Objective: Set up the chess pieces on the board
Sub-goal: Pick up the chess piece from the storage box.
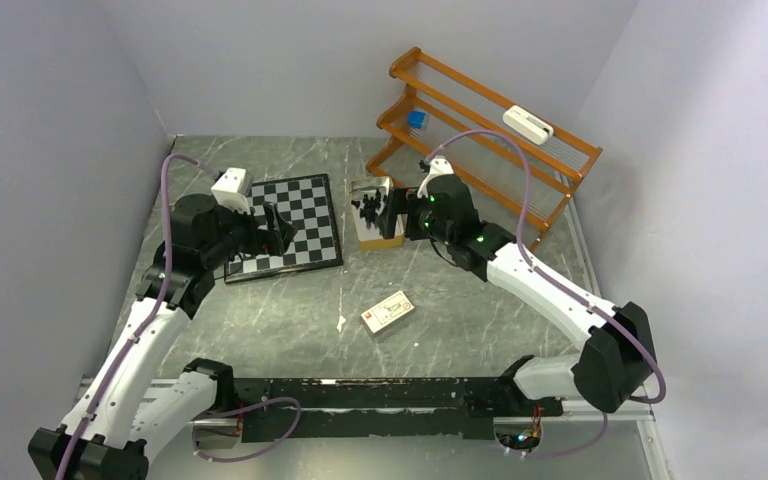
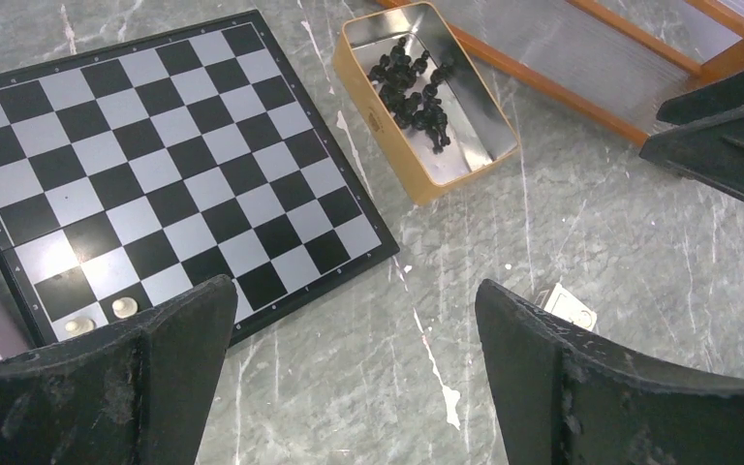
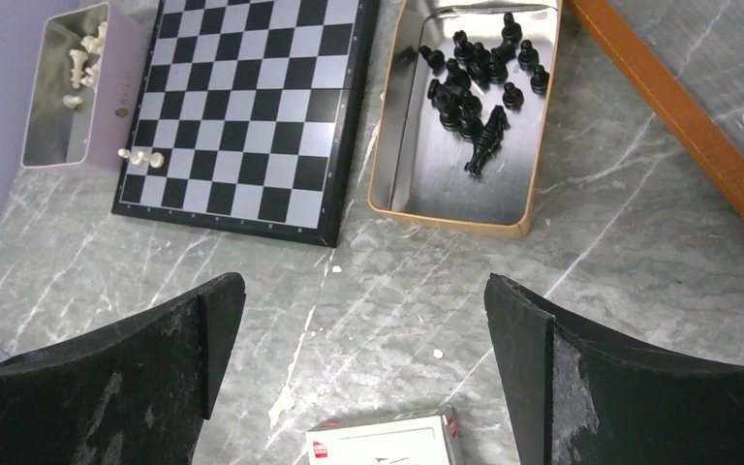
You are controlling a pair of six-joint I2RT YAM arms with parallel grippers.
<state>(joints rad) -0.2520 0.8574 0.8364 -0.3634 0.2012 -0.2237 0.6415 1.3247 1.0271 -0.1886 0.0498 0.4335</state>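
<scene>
Your left pincer (image 2: 354, 315) stands wide open and holds nothing. The board (image 2: 155, 165) lies ahead of it, toward its left finger. Two pale pieces (image 2: 126, 307) sit on the board's second row from the near edge, just beyond that fingertip. The black chess pieces (image 2: 412, 87) are heaped in a tan tin (image 2: 380, 124) further ahead, well apart from both fingers.

Your right pincer (image 3: 363, 291) is likewise wide open and empty. From it, the board lies ahead-left and the tin ahead-right, neither touching it. Other pale pieces (image 3: 82, 53) lie in a lilac box (image 3: 124, 87) at the board's far-left side.
</scene>
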